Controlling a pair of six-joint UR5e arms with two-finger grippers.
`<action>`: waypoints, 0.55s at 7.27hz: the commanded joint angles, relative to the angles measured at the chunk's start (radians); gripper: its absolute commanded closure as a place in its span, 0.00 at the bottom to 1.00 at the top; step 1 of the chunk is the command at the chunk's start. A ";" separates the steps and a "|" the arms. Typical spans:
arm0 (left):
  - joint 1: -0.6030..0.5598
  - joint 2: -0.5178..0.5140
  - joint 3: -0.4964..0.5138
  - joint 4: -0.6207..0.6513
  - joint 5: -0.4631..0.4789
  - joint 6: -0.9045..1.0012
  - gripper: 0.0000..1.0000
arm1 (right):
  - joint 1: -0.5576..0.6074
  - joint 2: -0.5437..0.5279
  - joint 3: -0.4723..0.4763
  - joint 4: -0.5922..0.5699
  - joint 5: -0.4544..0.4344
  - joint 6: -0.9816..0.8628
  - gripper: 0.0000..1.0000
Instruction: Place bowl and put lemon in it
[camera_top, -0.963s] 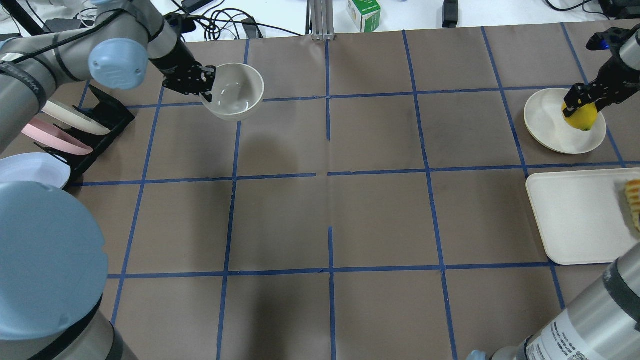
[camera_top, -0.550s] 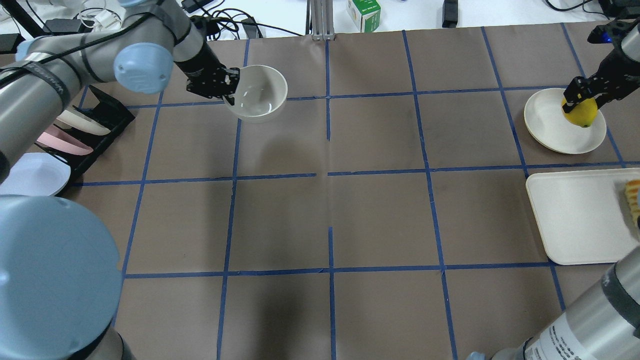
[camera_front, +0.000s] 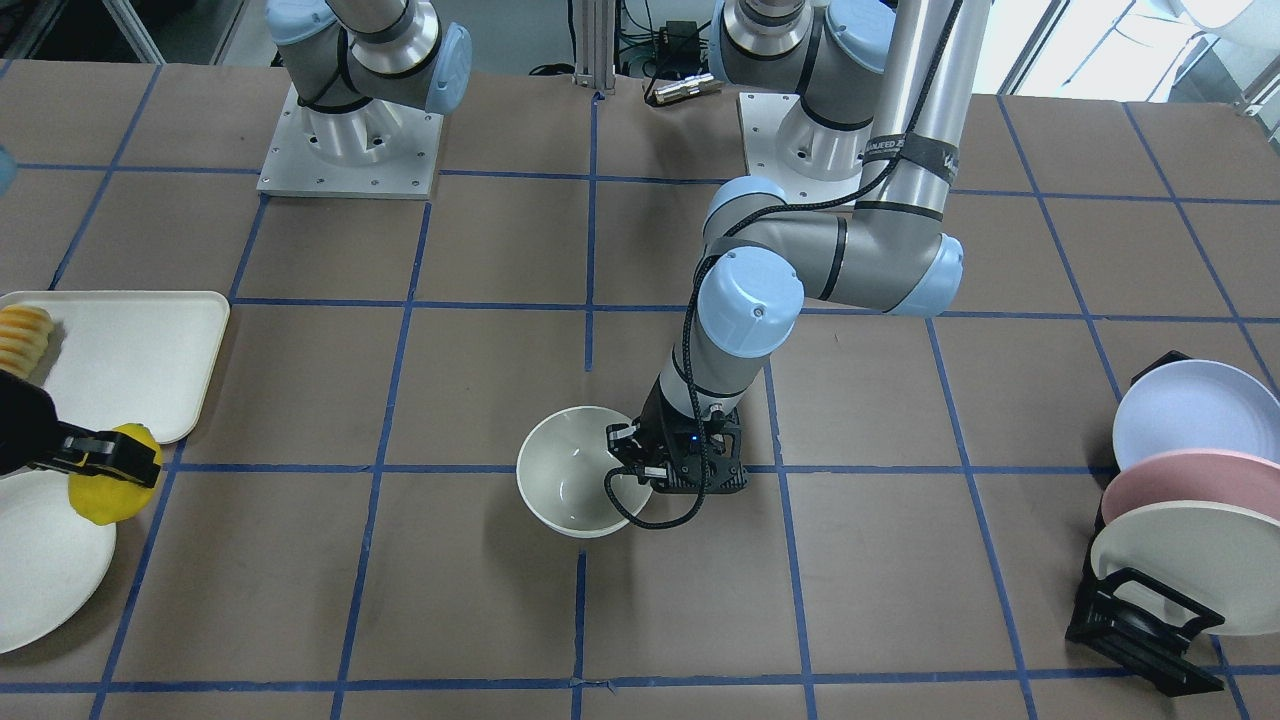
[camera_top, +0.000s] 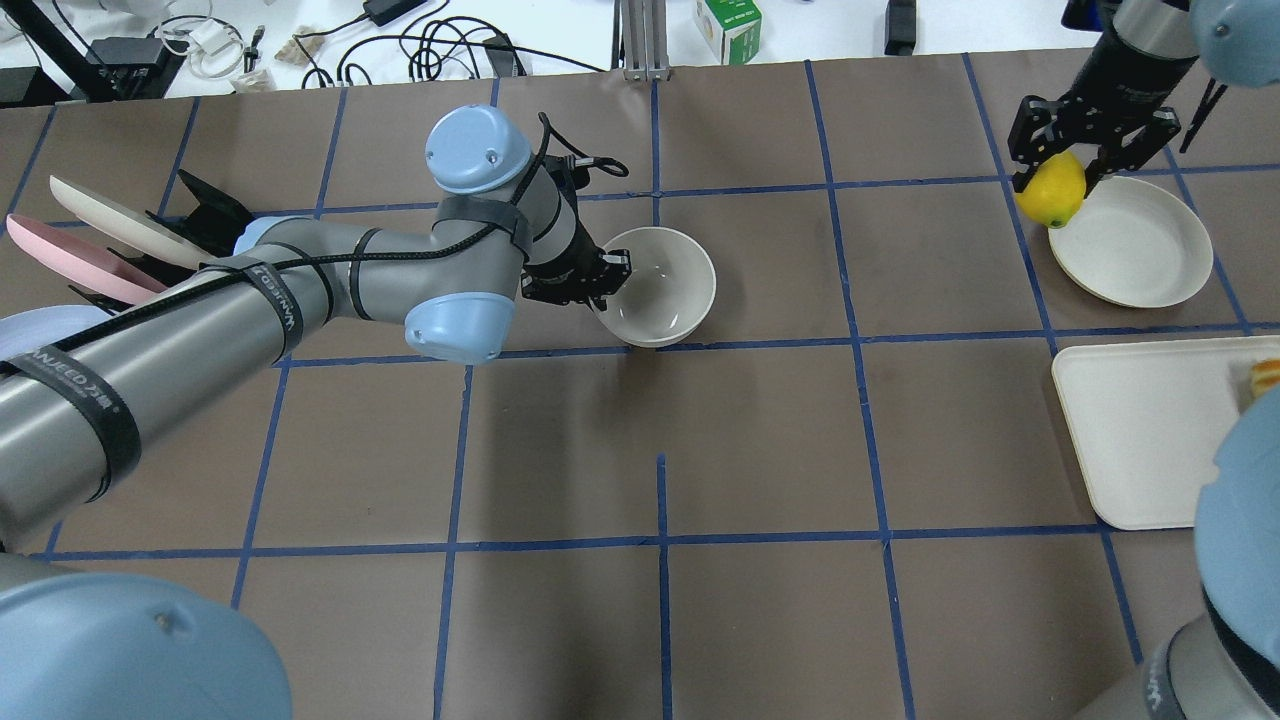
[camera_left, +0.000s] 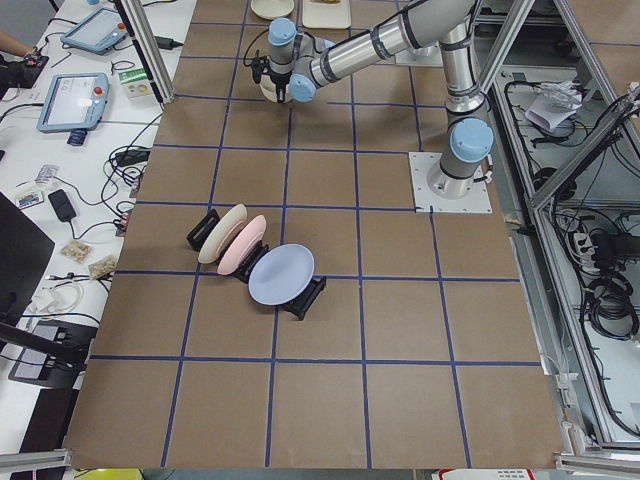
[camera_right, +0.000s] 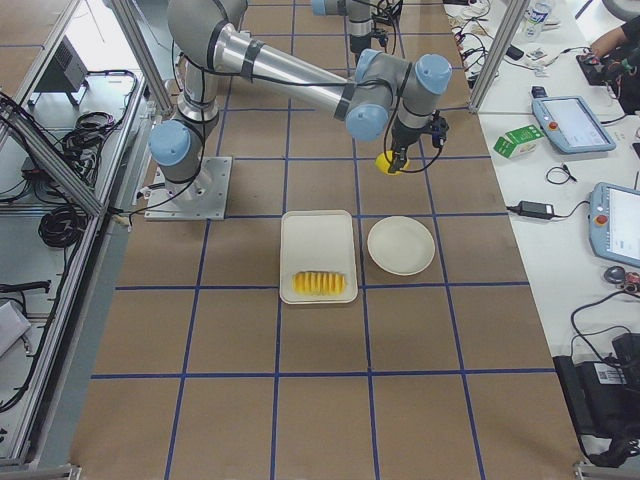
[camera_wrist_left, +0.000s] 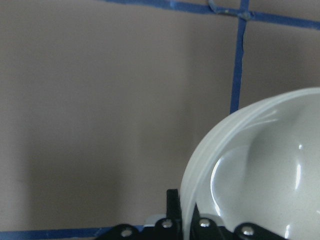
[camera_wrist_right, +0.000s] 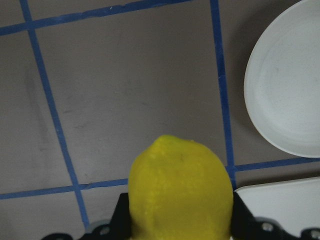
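Observation:
The cream-white bowl (camera_top: 665, 290) is upright near the table's middle, by a blue tape crossing. My left gripper (camera_top: 603, 285) is shut on its left rim, one finger inside and one outside. The bowl also shows in the front view (camera_front: 570, 475) and the left wrist view (camera_wrist_left: 260, 175). I cannot tell if it touches the table. My right gripper (camera_top: 1053, 178) is shut on the yellow lemon (camera_top: 1050, 192) and holds it in the air just left of the cream plate (camera_top: 1135, 245). The lemon fills the bottom of the right wrist view (camera_wrist_right: 180, 187).
A cream tray (camera_top: 1150, 430) with sliced yellow ridged food (camera_top: 1265, 375) lies at the right edge. A black rack with several plates (camera_top: 130, 245) stands at the left. A green carton (camera_top: 728, 25) and cables lie beyond the far edge.
My left arm has carried the bowl right and nearer, toward the table's middle. My right gripper has lifted the lemon off the cream plate and moved it left, past the plate's rim.

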 joint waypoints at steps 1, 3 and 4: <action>-0.005 0.024 -0.044 0.018 -0.002 -0.029 0.89 | 0.129 -0.009 0.003 0.006 -0.002 0.168 1.00; 0.001 0.018 -0.048 0.017 0.003 -0.020 0.54 | 0.232 -0.004 0.004 0.004 0.005 0.299 1.00; 0.008 0.024 -0.038 0.017 -0.003 -0.018 0.17 | 0.269 0.000 0.006 0.001 0.005 0.354 1.00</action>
